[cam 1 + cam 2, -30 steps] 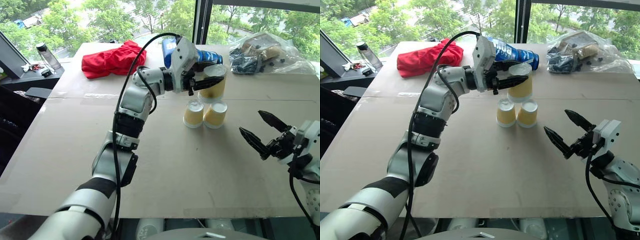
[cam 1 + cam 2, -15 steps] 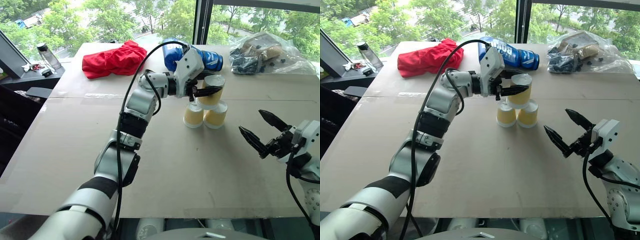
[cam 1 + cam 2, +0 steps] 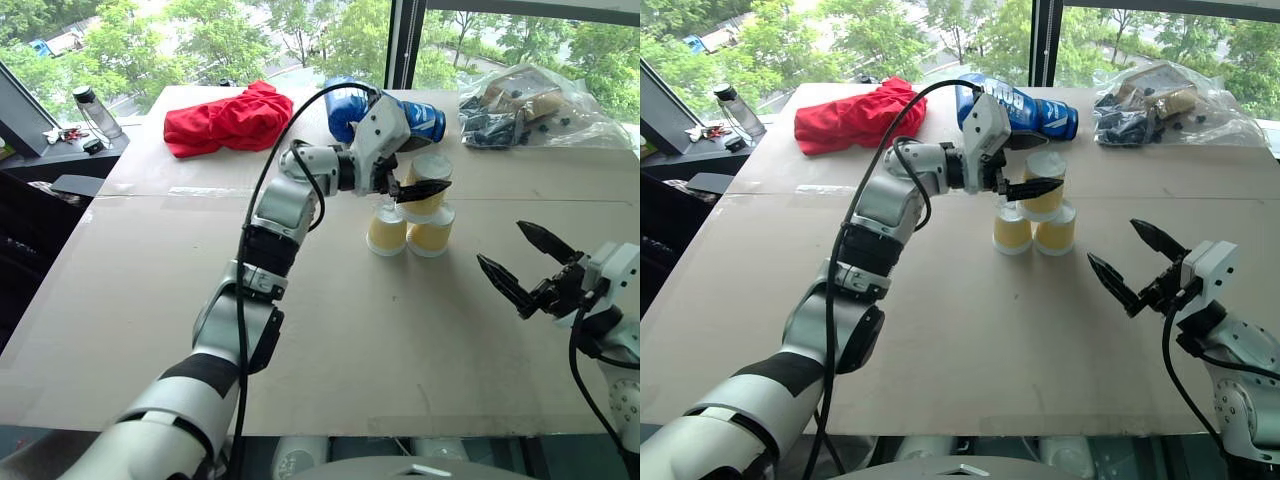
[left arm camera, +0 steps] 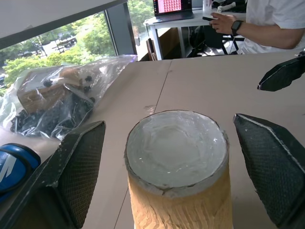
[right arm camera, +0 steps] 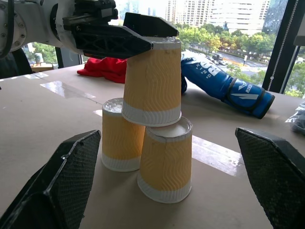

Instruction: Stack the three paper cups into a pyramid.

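The tabletop [image 3: 130, 300] is seen carrying, beyond the left pincer [image 3: 424, 187], a red cloth [image 3: 228, 118], a blue bottle [image 3: 1025, 108] and a clear bag of parts [image 3: 530, 108]. The pyramid [image 5: 145, 129] stands directly at the left pincer: two base cups [image 5: 164, 161] are set side by side, upside down and touching, and the third cup [image 5: 151, 82] is rested across their bases, also inverted. A second ago this top cup was clamped by the left pincer and held above the pair; it has since been lowered onto them and the fingers [image 4: 78, 164] have been spread wide, one on either side of the cup and clear of its sleeve. Nothing is held by the left pincer now. The right pincer [image 3: 527, 264] is kept fully open and empty, well apart from the stack on its near side. The stacking is judged essentially done, provided the left pincer is drawn away without the top cup being brushed, since it sits slightly off-centre.
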Controlling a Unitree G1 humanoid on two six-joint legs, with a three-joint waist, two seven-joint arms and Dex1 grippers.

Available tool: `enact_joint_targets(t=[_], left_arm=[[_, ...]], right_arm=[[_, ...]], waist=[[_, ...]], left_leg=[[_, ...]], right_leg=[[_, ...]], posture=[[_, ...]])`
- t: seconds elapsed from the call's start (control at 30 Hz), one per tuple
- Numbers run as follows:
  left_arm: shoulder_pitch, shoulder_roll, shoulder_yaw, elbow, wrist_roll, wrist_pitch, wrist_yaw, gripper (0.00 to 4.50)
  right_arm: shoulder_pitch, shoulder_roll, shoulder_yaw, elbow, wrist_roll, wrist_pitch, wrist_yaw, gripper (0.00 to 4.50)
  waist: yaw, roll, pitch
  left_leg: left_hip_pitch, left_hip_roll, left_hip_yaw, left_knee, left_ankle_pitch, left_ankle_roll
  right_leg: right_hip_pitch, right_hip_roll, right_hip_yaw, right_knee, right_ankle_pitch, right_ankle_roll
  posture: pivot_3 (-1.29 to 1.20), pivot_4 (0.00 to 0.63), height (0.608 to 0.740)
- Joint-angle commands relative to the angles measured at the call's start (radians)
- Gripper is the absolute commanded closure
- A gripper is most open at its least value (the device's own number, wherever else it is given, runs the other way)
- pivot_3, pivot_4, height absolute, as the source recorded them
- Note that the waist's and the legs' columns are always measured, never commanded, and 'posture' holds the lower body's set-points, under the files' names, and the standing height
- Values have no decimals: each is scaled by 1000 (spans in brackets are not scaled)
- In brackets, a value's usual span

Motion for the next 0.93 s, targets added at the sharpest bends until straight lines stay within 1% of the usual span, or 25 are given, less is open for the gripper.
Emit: enact_joint_targets(t=[0.03, 0.13, 0.2, 0.27, 0.37, 0.4, 0.5, 0.53, 0.57, 0.67, 0.7, 0.77, 0.8, 0.83, 0.93], left_arm=[[-55, 9, 42, -101, -45, 31, 5, 20], [-61, 12, 113, -183, -132, 100, 26, 20], [-38, 7, 197, -248, -233, 140, 48, 20], [40, 55, 221, -302, -240, 149, 46, 20], [244, 170, 220, -398, -200, 172, 48, 20], [320, 194, 236, -429, -206, 179, 62, 20], [582, 248, 288, -493, -189, 121, 99, 20], [689, 274, 292, -515, -155, 82, 108, 20], [786, 285, 303, -533, -134, 40, 120, 20], [1002, 290, 329, -609, -125, 37, 180, 20], [1045, 289, 328, -628, -117, 30, 193, 20], [1178, 265, 313, -700, -97, 13, 234, 20], [1214, 260, 303, -723, -89, 4, 248, 20], [1239, 256, 294, -743, -84, 3, 261, 20], [1255, 240, 266, -786, -85, 22, 299, 20]], right_arm=[[1, 4, -21, -12, 14, -23, 9, 0], [7, 4, -21, -7, 13, -23, 18, 0], [14, 10, -21, 11, 8, -35, 27, 0], [23, 25, -25, 47, 2, -62, 39, 0], [44, 25, -22, 104, -29, -105, 71, 0], [53, 23, -19, 121, -42, -121, 81, 0], [81, 21, -7, 180, -86, -168, 106, 0], [92, 21, -3, 215, -111, -198, 115, 0], [102, 20, 0, 250, -137, -227, 123, 0], [122, 19, 6, 330, -155, -277, 163, 0], [124, 20, 6, 346, -153, -287, 172, 0], [114, 9, 10, 383, -156, -298, 196, 0], [110, 4, 11, 394, -157, -301, 206, 0], [104, -1, 13, 404, -155, -302, 216, 0], [71, -12, 14, 435, -142, -291, 235, 0]], waist=[[1, 0, 0], [1, 0, 0], [0, 0, 0], [-4, 1, 0], [-15, 10, -6], [-15, 10, -5], [-14, 9, -3], [-12, 7, -2], [-12, 6, -2], [7, 4, -1], [11, 4, -1], [16, 5, -2], [17, 5, -2], [18, 6, -3], [21, 7, -3]], left_leg=[[0, 0, 0, 0, 0, 0], [0, 0, 0, 0, 0, 0], [0, 0, 0, 0, 1, -1], [0, 2, 0, 0, 1, -2], [4, 2, 3, -1, 1, -2], [6, 3, 3, -2, 1, -2], [5, 5, 2, -1, 1, -2], [4, 6, 1, -1, 0, -1], [4, 6, 1, -1, 0, 0], [2, 5, 0, -1, 0, 0], [2, 5, -1, -1, -1, 1], [3, 4, -1, -1, -1, 1], [4, 3, 0, -1, -1, 1], [5, 3, 0, -1, -1, 1], [5, 3, 0, -1, -1, 1]], right_leg=[[0, 0, 0, 0, 0, 0], [0, 0, 0, 0, 0, 0], [0, 0, 0, 0, 0, 0], [0, 0, 0, 0, 0, 0], [1, 0, 4, 1, 0, 0], [1, 1, 5, 1, 0, 0], [0, 3, 5, 2, 0, 0], [0, 2, 5, 2, 0, 0], [0, 2, 4, 2, 0, 0], [0, -1, 4, 1, 0, -1], [0, -2, 4, 1, 0, -1], [2, -5, 5, 1, 0, -1], [3, -8, 5, 0, 0, -1], [3, -11, 6, 0, 0, -1], [3, -12, 5, 1, 1, -3]], posture=[[0, 150, 740], [0, 150, 740], [0, 150, 740], [0, 150, 740], [0, 150, 740], [0, 150, 740], [0, 150, 740], [0, 150, 740], [0, 150, 740], [0, 150, 740], [0, 150, 740], [0, 150, 740], [0, 150, 740], [0, 150, 740], [0, 150, 740]])
